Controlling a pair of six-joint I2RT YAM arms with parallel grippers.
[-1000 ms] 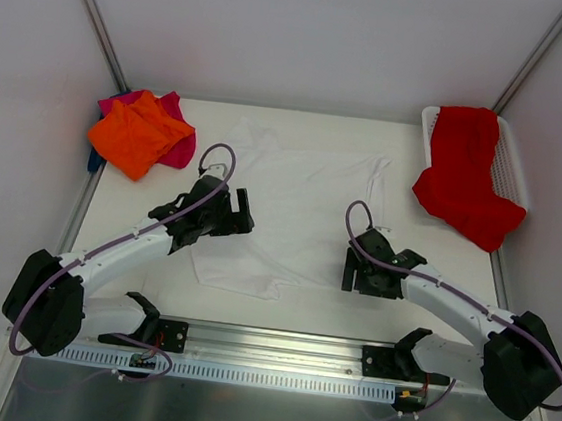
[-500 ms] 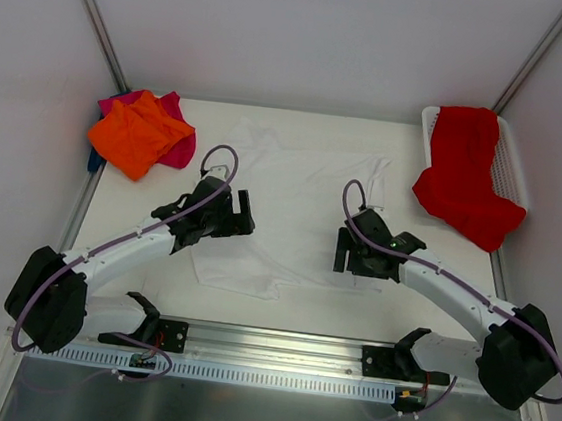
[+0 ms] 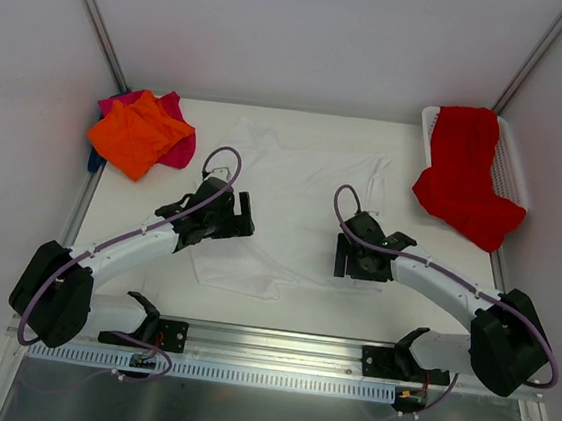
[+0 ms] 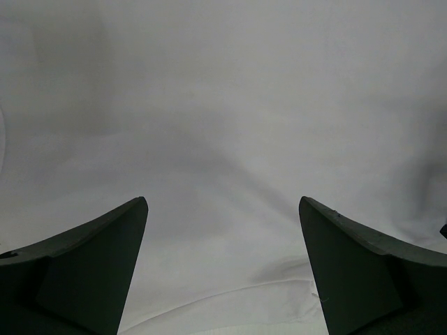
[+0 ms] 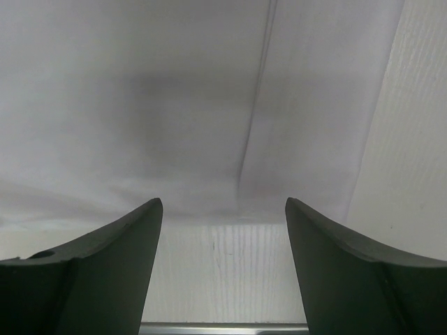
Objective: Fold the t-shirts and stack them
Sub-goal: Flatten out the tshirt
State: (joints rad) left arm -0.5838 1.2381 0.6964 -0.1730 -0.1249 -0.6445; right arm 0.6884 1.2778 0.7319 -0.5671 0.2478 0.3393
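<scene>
Over the last second the right arm has shifted slightly inward, keeping the right claw (image 3: 344, 259) over the near right edge of the white t-shirt (image 3: 303, 188). The left claw (image 3: 242, 211) has stayed over the shirt's left side. Both claws have their fingers apart and grip nothing: in the left wrist view plain white cloth fills the gap of the left claw (image 4: 222, 209), and in the right wrist view the right claw (image 5: 223, 206) looks down on cloth with a seam running through it. This reads as both arms lining up to pinch the two sides for a fold, which has not begun; the shirt lies spread, a little rumpled, mid-bench.

The orange t-shirt (image 3: 138, 135) sits on the magenta-pink t-shirt (image 3: 178, 147) at the far left corner, with a sliver of blue cloth (image 3: 93, 162) beneath. The red t-shirt (image 3: 466, 170) drapes out of the white mesh basket (image 3: 512, 173) at the far right. All are well apart from the claws, and nothing blocks the fold; the risk I see is pinching one layer unevenly.
</scene>
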